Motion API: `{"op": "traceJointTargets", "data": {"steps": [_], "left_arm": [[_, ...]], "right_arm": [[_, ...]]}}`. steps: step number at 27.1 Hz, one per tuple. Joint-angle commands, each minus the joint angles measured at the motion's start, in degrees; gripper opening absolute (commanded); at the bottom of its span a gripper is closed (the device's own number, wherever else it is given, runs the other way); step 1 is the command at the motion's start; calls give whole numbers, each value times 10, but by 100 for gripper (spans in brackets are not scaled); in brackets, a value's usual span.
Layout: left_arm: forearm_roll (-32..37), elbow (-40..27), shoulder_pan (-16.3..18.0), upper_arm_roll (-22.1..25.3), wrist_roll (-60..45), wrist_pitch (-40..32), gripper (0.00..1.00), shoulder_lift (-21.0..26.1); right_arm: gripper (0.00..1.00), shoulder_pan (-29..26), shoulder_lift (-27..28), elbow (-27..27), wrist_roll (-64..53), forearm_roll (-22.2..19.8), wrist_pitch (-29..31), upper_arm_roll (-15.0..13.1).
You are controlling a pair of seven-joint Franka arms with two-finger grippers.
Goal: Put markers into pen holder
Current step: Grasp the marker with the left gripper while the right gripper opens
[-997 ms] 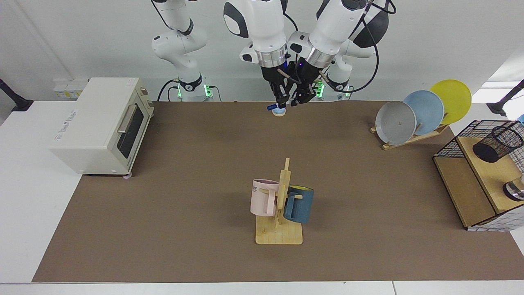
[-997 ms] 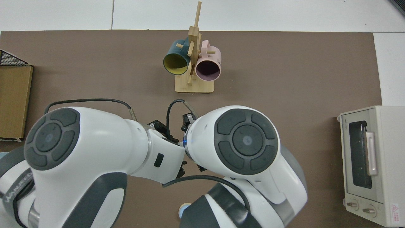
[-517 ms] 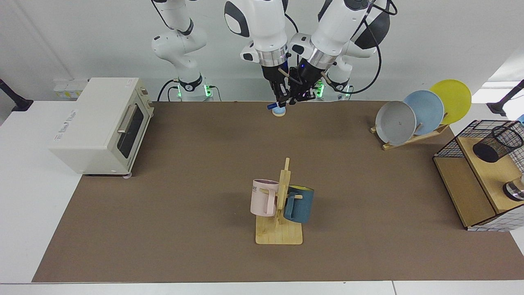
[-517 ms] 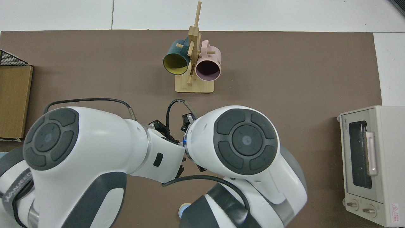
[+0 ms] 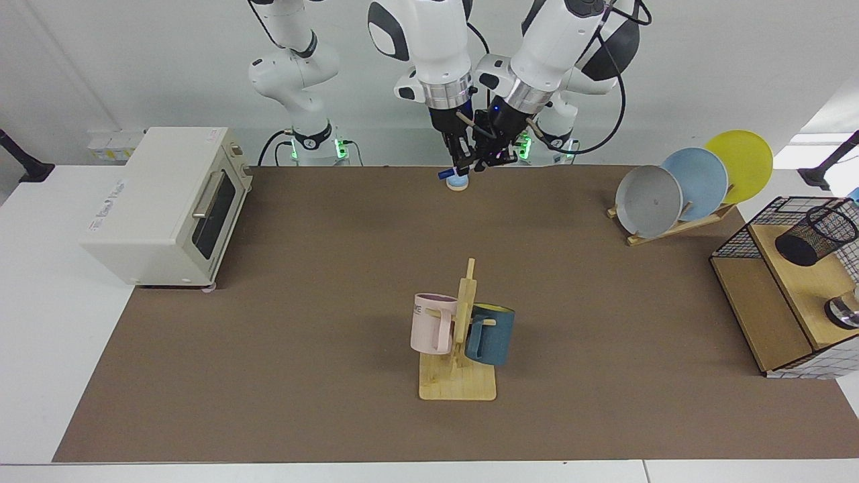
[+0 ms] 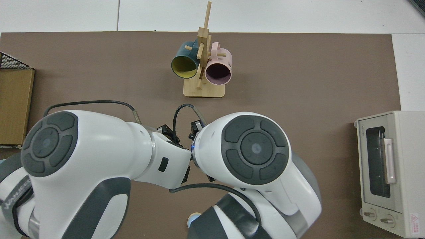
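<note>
Where the two arms meet at the far edge of the brown mat (image 5: pixel 322 282), a marker (image 5: pixel 445 174) is held crosswise in the closed right gripper (image 5: pixel 463 165), its blue cap projecting; the left gripper (image 5: pixel 493 159) sits just beside it, its fingers' spread indiscernible. The pen holder (image 5: pixel 815 236) stands well apart on a wooden shelf (image 5: pixel 798 285) near the plates (image 5: pixel 691 182); white walls enclose the table.

Both grippers are meeting at the top centre of the frame: the right gripper (image 5: pixel 462 163) is pinching a marker (image 5: pixel 447 174) above a small round disc (image 5: pixel 458 183), the left gripper (image 5: pixel 493 157) crowding just beside it. The pen holder (image 5: pixel 815 235) is sitting at far right.
</note>
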Motion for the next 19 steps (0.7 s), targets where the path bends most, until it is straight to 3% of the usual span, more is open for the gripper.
{"op": "traceJointTargets", "data": {"steps": [1,4,6,19], "left_arm": [[-18,-18,-7,-2,-8,11,0,-10],[-18,-17,-7,-1,-8,11,0,-10],[-18,-17,-7,0,-8,11,0,-10],[-18,-17,-6,2,-9,11,0,-9]], "right_arm": [[33,-3,13,19,24,2,23,4],[82,-3,13,19,24,2,24,4],[98,-3,13,20,24,2,23,4],[99,-6,7,19,11,-7,24,3]]}}
